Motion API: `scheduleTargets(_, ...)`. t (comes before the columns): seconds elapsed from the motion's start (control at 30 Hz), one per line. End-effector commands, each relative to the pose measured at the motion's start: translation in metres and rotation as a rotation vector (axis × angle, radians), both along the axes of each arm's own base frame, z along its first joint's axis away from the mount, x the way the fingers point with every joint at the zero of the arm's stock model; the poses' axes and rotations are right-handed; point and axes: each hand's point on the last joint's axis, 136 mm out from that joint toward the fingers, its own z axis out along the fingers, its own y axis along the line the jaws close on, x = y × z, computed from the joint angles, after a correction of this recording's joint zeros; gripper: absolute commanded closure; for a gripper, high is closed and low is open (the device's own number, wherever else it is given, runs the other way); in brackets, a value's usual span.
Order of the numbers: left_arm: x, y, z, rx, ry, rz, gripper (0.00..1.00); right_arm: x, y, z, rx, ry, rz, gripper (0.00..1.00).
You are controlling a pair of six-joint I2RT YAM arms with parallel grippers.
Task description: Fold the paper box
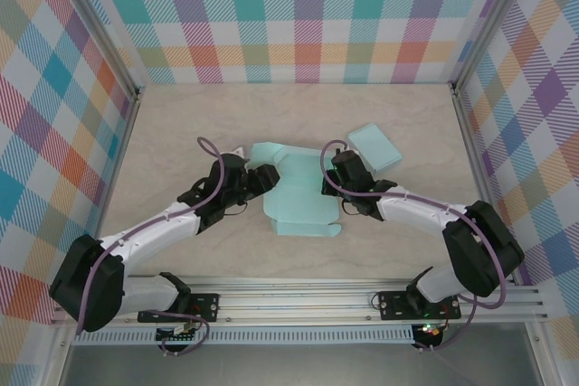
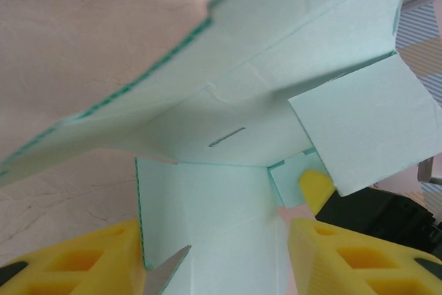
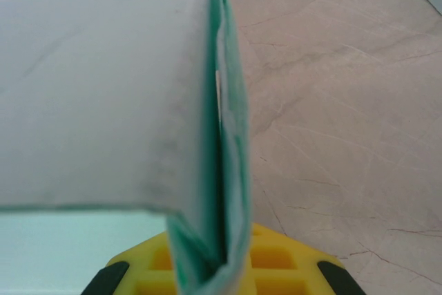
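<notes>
At the left edge of the box, the left gripper is set with its jaws apart around an upright flap of the paper box, a narrow gap being left at one finger. The right gripper is clamped on a folded side wall at the box's right edge. The box is partly folded between the two grippers at mid-table. A second pale green paper piece is seen lying just beyond the right gripper
</notes>
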Motion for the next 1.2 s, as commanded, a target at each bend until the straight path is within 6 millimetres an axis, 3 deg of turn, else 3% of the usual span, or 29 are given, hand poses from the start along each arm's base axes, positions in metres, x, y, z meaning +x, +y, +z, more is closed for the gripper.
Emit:
scheduleTargets(0.0,0.006,-0.018,0.027,-0.038,-0.076,-0.038,0.49,0.007,0.009,0.013,0.014,-0.041,0.009,1.00)
scheduleTargets(0.17,0.008,-0.034,0.035,-0.039,-0.102,-0.066,0.59,0.006,0.012,0.009,0.009,-0.032,0.016,1.00)
scheduleTargets(0.27,0.010,-0.041,0.033,-0.026,-0.106,-0.072,0.59,0.004,0.014,0.007,0.008,-0.027,0.019,1.00)
scheduleTargets(0.53,0.022,-0.049,-0.002,0.012,-0.040,-0.050,0.71,0.001,0.023,0.005,0.015,-0.027,0.036,1.00)
scheduleTargets(0.67,0.022,-0.055,-0.007,0.009,-0.033,-0.083,0.79,0.000,0.022,0.003,0.016,-0.030,0.024,1.00)
scheduleTargets(0.87,0.007,-0.050,0.018,0.038,-0.103,-0.146,0.79,0.003,0.014,-0.002,-0.014,-0.028,-0.016,1.00)
scheduleTargets(1.17,-0.025,-0.010,0.075,0.122,-0.285,-0.171,0.84,0.003,0.012,0.001,-0.038,-0.024,-0.015,1.00)
